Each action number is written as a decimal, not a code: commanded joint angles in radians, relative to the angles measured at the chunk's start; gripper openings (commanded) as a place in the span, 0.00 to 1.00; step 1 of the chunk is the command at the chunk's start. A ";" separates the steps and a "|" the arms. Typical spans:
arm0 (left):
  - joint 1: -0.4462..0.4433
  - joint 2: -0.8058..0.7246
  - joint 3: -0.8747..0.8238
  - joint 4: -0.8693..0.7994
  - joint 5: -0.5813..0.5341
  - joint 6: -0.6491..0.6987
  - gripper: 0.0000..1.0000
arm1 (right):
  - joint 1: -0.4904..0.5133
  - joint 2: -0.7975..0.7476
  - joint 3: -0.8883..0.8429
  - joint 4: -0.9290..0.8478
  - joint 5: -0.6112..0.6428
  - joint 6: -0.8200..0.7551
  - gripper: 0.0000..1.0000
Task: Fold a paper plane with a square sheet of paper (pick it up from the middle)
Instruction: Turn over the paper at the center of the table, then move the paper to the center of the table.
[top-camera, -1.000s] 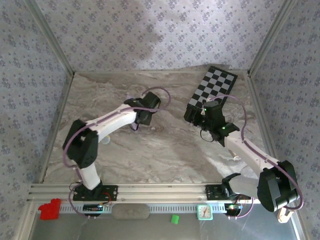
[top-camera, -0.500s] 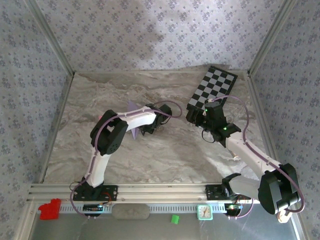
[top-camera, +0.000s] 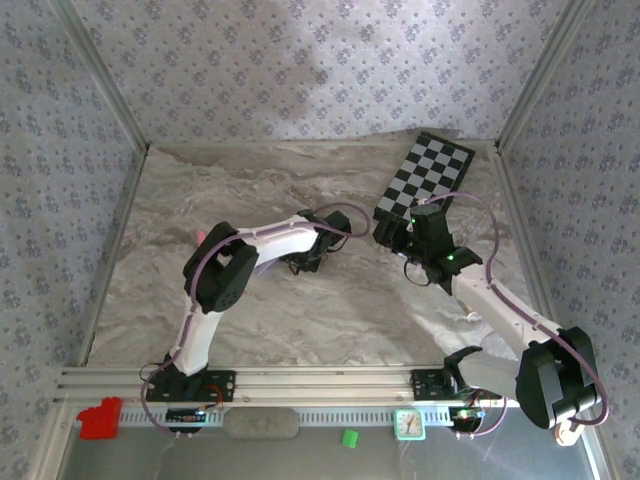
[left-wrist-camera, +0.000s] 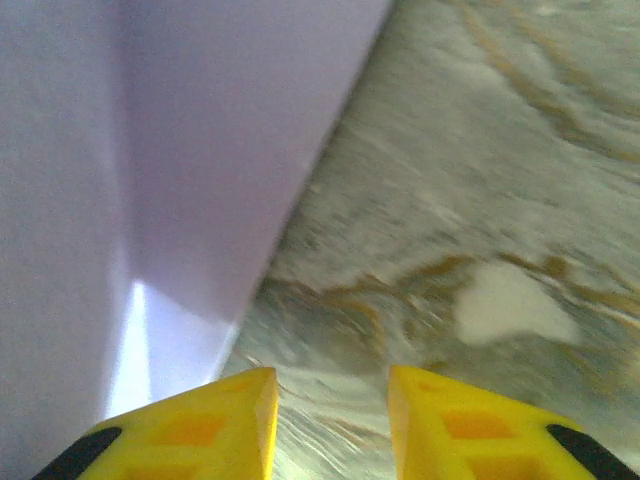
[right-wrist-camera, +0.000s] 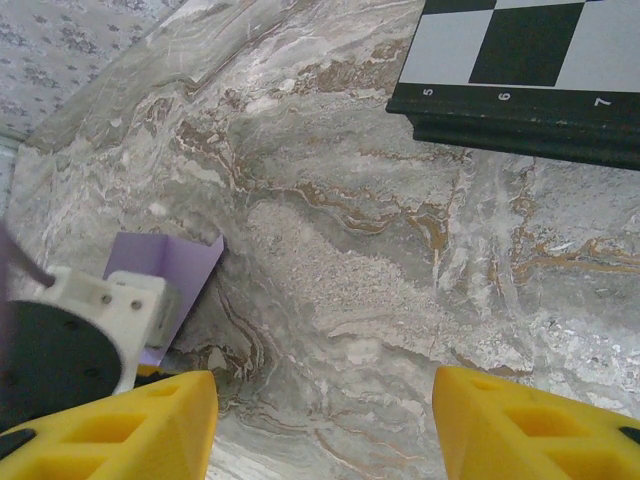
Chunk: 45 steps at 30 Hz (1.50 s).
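Pale lilac paper (left-wrist-camera: 170, 140), creased, by L fingers (left-wrist-camera: 215, 425) (apart); R fingers (right-wrist-camera: 530, 425) apart.

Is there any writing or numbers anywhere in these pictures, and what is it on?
"5", "6", "7": white digits along the dark border of the chequered board, seen from the right wrist.
The face of the green-framed dial on the front rail is too small to read.
No other text is legible.

lilac paper (left-wrist-camera: 150, 150) blurred, chequered board (right-wrist-camera: 520, 60) cropped
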 joint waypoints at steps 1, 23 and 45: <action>-0.007 -0.140 -0.070 0.082 0.246 -0.062 0.38 | -0.012 -0.015 -0.016 -0.015 0.026 0.027 0.60; 0.304 -0.400 -0.439 0.494 0.595 -0.102 0.43 | -0.001 0.057 -0.002 0.035 -0.030 0.056 0.60; 0.328 -0.305 -0.564 0.667 0.812 -0.271 0.44 | 0.163 0.277 0.024 0.179 -0.137 0.341 0.59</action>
